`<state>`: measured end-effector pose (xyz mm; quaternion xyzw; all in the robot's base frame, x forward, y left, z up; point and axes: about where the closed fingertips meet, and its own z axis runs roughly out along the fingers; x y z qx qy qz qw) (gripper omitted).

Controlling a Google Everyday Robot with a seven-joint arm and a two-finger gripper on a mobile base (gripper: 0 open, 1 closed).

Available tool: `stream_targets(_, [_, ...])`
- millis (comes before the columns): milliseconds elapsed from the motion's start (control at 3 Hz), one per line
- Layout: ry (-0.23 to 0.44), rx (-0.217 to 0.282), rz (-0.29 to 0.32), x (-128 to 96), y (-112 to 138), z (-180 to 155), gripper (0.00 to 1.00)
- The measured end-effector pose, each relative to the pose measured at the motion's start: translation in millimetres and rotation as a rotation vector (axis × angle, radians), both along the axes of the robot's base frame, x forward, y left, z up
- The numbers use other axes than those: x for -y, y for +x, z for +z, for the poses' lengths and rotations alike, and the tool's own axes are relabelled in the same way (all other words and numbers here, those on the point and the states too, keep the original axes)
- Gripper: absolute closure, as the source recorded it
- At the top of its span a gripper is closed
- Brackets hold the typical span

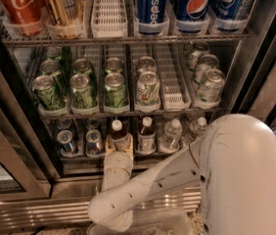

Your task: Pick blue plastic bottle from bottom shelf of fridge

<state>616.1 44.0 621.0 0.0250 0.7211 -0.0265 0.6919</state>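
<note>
The blue plastic bottle (118, 131) is standing upright at the front of the bottom shelf (79, 160), in the lane just left of centre, with its white cap and dark neck showing above my tool. The fingers (110, 144) are standing apart, one on each side of the bottle's lower body. I am reading them as squeezing it rather than just bracketing it, since they have just closed on it.

The gripper (119, 145) is sitting low at the shelf's front lip and reaching in level. I am judging that this is because the rack of green cans (83, 89) overhead is leaving little room to come down from above.

The forearm (117, 168) is running straight back out of the fridge (25, 146). The elbow (109, 210) is bending in front of the base grille, so the lane is lining up with a straight pull.

I am watching the neighbours. A similar dark-necked bottle (147, 133) is standing just to the right, and two silver cans (65, 142) are sitting to the left. I am expecting the narrow dividers to be guiding the bottle as it comes out, with tipping at the lip as the main risk.
</note>
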Motion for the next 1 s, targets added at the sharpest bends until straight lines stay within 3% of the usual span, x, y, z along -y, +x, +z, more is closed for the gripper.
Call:
stream_targets(667, [0.022,0.031,0.007,0,-6,12,1.0])
stream_targets(1000, [0.044,0.064,0.067,-11,-32,37,1.0])
